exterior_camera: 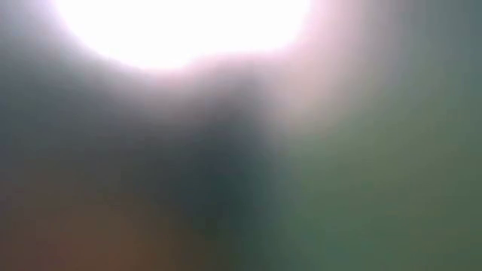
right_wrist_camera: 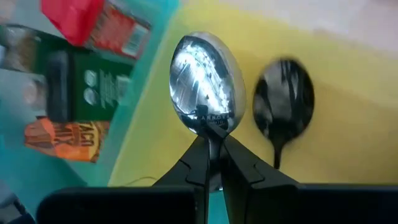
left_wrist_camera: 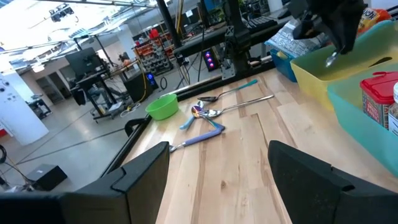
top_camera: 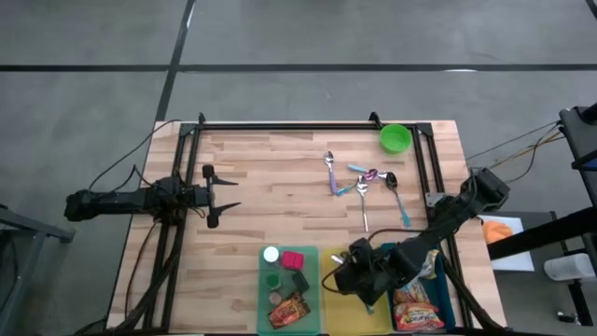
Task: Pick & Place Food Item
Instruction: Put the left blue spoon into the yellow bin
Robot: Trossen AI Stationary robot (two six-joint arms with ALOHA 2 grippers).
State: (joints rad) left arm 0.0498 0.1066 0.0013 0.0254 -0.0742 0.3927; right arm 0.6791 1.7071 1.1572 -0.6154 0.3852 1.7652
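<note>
My right gripper (top_camera: 357, 273) hangs over the yellow bin (top_camera: 332, 301) at the table's near edge, shut on a shiny metal spoon (right_wrist_camera: 205, 81). A second, dark spoon lies on the bin's floor. Food packs (top_camera: 289, 308) and a red-lidded tub (left_wrist_camera: 379, 93) lie in the teal bin (top_camera: 264, 297) beside it, and no gripper touches them. My left gripper (top_camera: 222, 194) waits open and level at the table's left side, holding nothing. The low view shows only blur. My right gripper pinches the spoon's neck (right_wrist_camera: 212, 133), just behind the bowl, between its two fingers. The fingers slant down from above. The spoon's bowl (right_wrist_camera: 200, 68) sticks out past the fingertips, clear above the yellow bin's floor. The fingers hide the handle.
Several loose spoons (top_camera: 364, 185) lie on the wood in the table's right half, with a green bowl (top_camera: 395, 138) at the far right corner. A blue bin (top_camera: 438, 317) with snack bags stands right of the yellow one. Bare wood stretches between the two arms.
</note>
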